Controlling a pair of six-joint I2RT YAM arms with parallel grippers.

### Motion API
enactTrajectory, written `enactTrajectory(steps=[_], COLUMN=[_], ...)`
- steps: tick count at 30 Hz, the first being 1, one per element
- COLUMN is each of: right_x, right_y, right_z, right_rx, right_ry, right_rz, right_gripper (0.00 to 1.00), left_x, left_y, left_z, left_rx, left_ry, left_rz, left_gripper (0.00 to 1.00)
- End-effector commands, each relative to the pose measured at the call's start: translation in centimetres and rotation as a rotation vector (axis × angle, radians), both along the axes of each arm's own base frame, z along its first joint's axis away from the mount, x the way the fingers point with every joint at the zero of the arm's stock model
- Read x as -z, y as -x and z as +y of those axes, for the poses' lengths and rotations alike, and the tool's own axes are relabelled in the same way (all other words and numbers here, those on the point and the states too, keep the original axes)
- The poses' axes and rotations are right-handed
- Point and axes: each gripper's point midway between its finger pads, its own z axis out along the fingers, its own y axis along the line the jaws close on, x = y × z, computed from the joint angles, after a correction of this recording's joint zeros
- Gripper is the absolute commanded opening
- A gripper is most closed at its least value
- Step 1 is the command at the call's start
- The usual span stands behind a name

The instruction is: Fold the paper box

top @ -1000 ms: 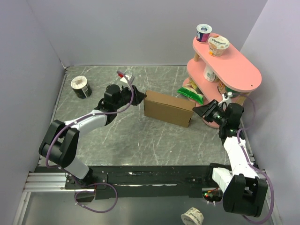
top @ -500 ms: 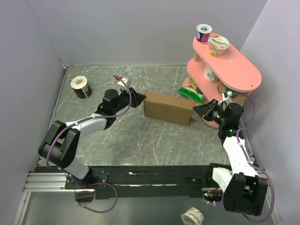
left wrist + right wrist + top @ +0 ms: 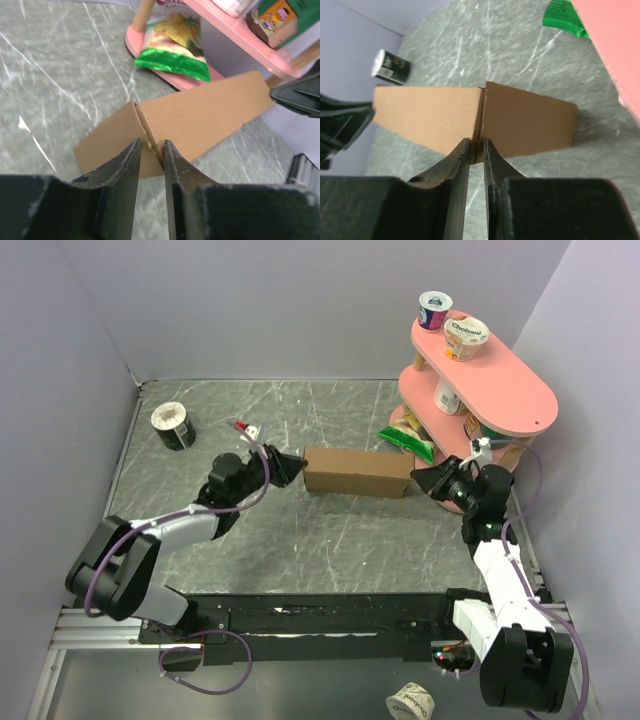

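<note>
Cardboard, a plain brown corrugated paper box (image 3: 357,472), sits between both arms: left gripper (image 3: 151,150) pinches one end corner, right gripper (image 3: 476,150) pinches the other.

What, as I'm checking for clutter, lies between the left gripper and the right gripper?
Only the paper box: in the top view it spans the stretch from the left gripper to the right gripper, each straddling an end corner.

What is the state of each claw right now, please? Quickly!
Left claw: closed, pinching an edge at one end of the paper box.
Right claw: closed, pinching an edge at the opposite end of the paper box.
</note>
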Motion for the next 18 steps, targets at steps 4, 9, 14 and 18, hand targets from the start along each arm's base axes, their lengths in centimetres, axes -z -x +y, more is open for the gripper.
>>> enactTrajectory(steps=[4,9,14,18], right_x=[9.4,10.7,11.3,9.6], right_y=[6.2,7.2,6.7,5.5], right_z=[1.7,2.8,4.1,4.4], right_rx=[-0.029,-0.054,-0.080,-0.078], right_ry=[0.141,0.101,0.063,0.148], right_rz=[0.332,0.345,0.329,0.254], right_gripper=[0.15,0.28,0.45,0.70], left_x=[15.4,15.5,13.6,9.0], left_y=[8.4,8.6,8.2,7.1], left_z=[5.1,5.8,6.1,6.3], left_rx=[-0.053,-0.110,-0.160,-0.170], left_ry=[-0.258,-0.247,-0.195,-0.140], left_rz=[0.496,0.553,0.528,0.415], left_gripper=[0.41,0.55,0.75,0.86])
